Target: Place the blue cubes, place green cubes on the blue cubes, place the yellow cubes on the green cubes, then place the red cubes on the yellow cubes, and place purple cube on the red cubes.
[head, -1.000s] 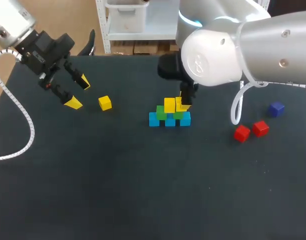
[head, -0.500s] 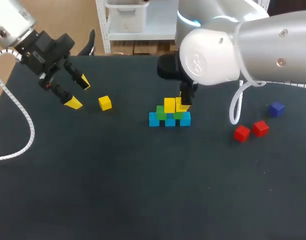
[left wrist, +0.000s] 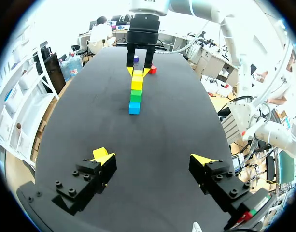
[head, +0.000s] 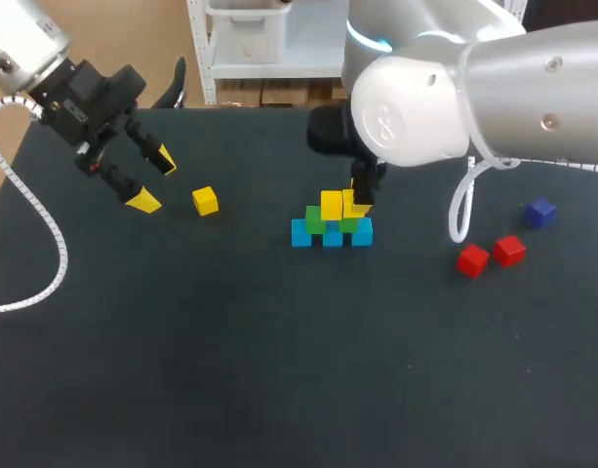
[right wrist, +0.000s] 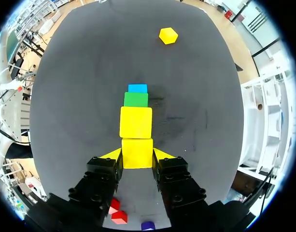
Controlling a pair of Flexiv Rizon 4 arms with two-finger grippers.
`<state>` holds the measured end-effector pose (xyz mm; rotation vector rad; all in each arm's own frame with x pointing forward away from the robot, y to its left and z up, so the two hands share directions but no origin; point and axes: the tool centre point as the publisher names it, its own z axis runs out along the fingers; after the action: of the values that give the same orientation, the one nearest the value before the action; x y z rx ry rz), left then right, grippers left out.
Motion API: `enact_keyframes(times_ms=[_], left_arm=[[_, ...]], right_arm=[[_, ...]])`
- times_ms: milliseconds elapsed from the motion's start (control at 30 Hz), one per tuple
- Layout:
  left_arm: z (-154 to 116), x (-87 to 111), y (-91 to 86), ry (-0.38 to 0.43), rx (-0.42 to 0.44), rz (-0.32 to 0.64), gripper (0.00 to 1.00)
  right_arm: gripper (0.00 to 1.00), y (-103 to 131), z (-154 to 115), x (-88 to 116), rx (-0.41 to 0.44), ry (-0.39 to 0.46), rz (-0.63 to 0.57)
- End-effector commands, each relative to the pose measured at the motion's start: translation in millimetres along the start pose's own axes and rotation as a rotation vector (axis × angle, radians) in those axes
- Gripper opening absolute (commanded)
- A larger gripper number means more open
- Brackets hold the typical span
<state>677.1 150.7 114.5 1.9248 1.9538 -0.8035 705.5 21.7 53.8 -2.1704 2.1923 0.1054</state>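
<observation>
Right gripper (right wrist: pixel 137 155) pinches a yellow cube (right wrist: pixel 137 150) on the greens (right wrist: pixel 136 99), touching another yellow (right wrist: pixel 135 122); left gripper (left wrist: pixel 151 158) gapes empty near the spare (head: pixel 206 201).

A wide black matte table (head: pixel 279 370) is filling nearly the whole of the head view, with its far edge running straight across and its left edge slanting in toward the far corner. Soft, even light is falling on the dull top, making it look greyer in the right wrist view than in the left wrist view. A few tiny pale specks are showing on it toward the near right side.
</observation>
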Motion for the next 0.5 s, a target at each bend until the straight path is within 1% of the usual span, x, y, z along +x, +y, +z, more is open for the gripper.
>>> enact_keyframes(times_ms=[33,167,267,500], left_arm=[[-0.1,0.5,1.3,0.0,0.001,0.002,1.0],[-0.1,0.5,1.3,0.0,0.001,0.002,1.0],[-0.1,0.5,1.3,0.0,0.001,0.002,1.0],[-0.1,0.5,1.3,0.0,0.001,0.002,1.0]], right_arm=[[0.0,1.5,-0.4,1.1,0.003,-0.003,-0.003],[0.0,1.8,-0.3,1.1,0.001,-0.004,-0.007],[0.07,2.0,-0.2,1.1,0.0,-0.003,-0.007],[0.09,2.1,-0.1,1.2,0.0,-0.004,-0.007]])
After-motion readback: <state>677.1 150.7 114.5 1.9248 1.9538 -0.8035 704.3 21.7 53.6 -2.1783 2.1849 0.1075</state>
